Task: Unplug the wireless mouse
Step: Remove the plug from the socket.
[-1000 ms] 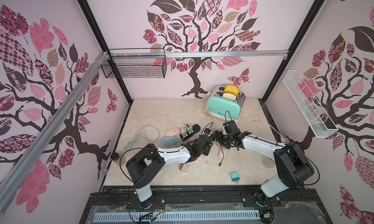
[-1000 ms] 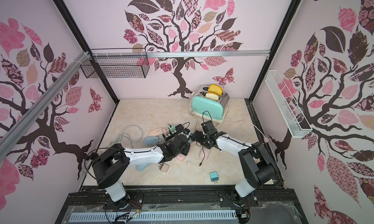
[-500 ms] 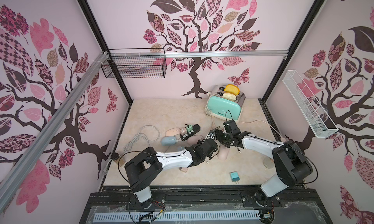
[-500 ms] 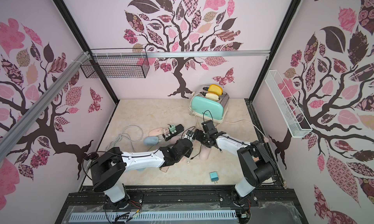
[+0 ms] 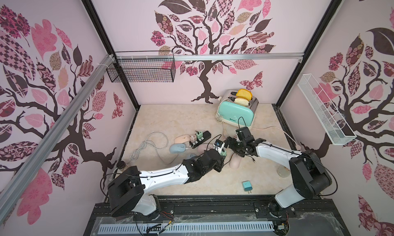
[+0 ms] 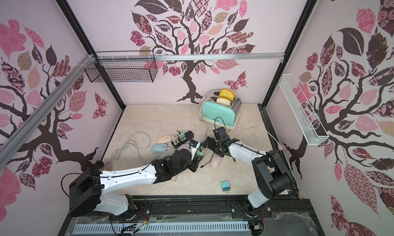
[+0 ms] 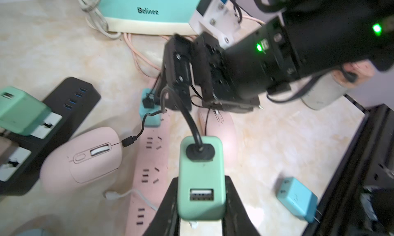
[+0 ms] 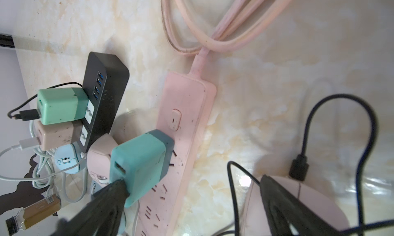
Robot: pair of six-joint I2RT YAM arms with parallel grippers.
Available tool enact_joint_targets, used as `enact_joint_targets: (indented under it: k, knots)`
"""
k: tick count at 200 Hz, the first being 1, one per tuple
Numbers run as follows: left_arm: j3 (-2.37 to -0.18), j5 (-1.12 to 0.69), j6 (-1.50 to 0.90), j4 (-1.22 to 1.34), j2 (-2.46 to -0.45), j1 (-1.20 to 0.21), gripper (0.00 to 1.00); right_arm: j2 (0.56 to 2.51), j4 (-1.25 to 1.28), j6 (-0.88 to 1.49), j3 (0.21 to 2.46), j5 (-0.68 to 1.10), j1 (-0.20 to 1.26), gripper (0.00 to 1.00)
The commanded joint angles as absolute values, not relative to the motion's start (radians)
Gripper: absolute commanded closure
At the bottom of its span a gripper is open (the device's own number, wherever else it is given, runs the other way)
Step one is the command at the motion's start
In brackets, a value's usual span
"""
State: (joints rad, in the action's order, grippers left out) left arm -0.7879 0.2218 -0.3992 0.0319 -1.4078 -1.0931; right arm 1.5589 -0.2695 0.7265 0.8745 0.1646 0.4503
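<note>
- The left gripper [image 7: 202,188] is clamped on the sides of a green USB charger [image 7: 200,166], holding it clear of the desk [image 7: 277,139]. The right gripper [image 8: 193,179] hangs with its jaws spread wide and nothing between them.
- The wireless mouse I take to be the task's is a pink mouse [image 8: 319,203]. It lies near the middle of the desk, somewhat toward the right edge, under the right gripper. A black plug [image 8: 298,166] sits at its nose; I cannot tell whether it is seated or just out.
- A black cable [image 7: 191,121] leaves the charger's upper port and seems to lead to the other pink mouse, beside the black power strip. If the plug is seated, a pull by the left arm would probably drag the mouse across the desk, since nothing pins it.
- In the left wrist view the cable passes close beside the right gripper. Either arm moving could snag it and twist the charger in a grip that catches only its sides.
- One of the right fingers [image 8: 102,205] stands just in front of a teal charger [image 8: 138,164] plugged into the pink power strip [image 8: 185,109]. A careless close or sweep could knock that charger loose instead.
- A second pink mouse [image 7: 81,158] beside the black power strip [image 7: 70,100], and a blue mouse [image 5: 178,148] toward the left edge, have leads of their own. Either could be mistaken for the target.
</note>
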Motion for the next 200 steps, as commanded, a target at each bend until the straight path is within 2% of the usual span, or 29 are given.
enact_joint_targets:
  k: [1,58,92,113,140,200]
  knots:
    - [-0.724,0.135,-0.448,0.08,-1.376,-1.094,1.0,1.566,-0.39,0.733,0.867,0.168,0.445,0.0]
    - [-0.705,0.104,-0.443,0.147,-1.428,-1.122,1.0,1.502,-0.421,0.704,0.853,0.194,0.426,0.01]
    - [-0.721,0.113,-0.427,0.128,-1.439,-1.122,1.0,1.452,-0.492,0.664,0.856,0.27,0.394,0.0]
    - [-0.747,0.156,-0.405,0.055,-1.416,-1.122,1.0,1.413,-0.536,0.647,0.866,0.446,0.33,0.0]
    - [-0.755,0.161,-0.399,0.013,-1.384,-1.122,1.0,1.344,-0.719,0.537,0.907,0.424,0.332,0.0]
    - [-0.697,0.16,-0.409,0.025,-1.273,-1.1,1.0,1.276,-0.667,0.556,0.782,0.732,0.332,0.0]
